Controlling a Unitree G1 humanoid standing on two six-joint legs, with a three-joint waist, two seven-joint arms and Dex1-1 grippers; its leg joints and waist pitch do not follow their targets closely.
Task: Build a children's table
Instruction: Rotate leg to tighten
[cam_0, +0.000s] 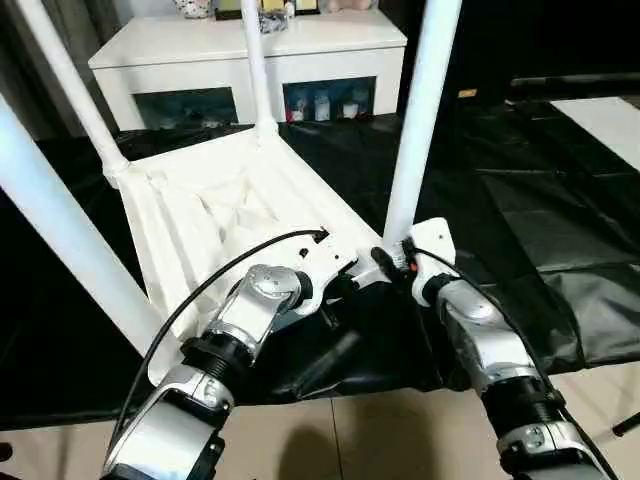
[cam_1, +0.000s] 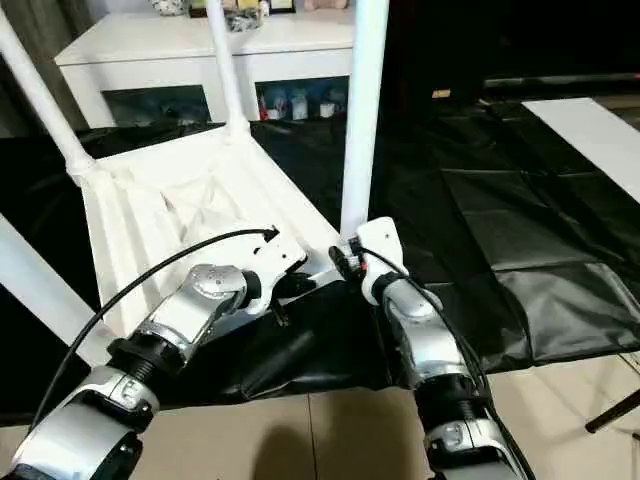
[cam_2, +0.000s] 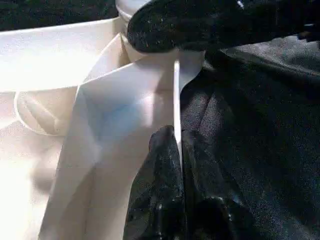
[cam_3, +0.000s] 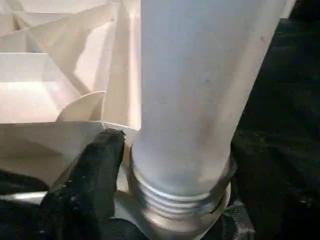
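Note:
The children's table lies upside down on a black sheet, ribbed underside up, with its white legs standing up from the corners. My left gripper is shut on the thin rim wall at the table's near edge. My right gripper stands around the base of the near right leg. In the right wrist view that leg shows screw threads just above its socket, and one black finger sits beside it with a thin gap; the other finger is hidden.
A white cabinet with glass doors stands behind the table. The black sheet covers the floor to the right, with a white panel at the far right. Beige tiles lie near my arms.

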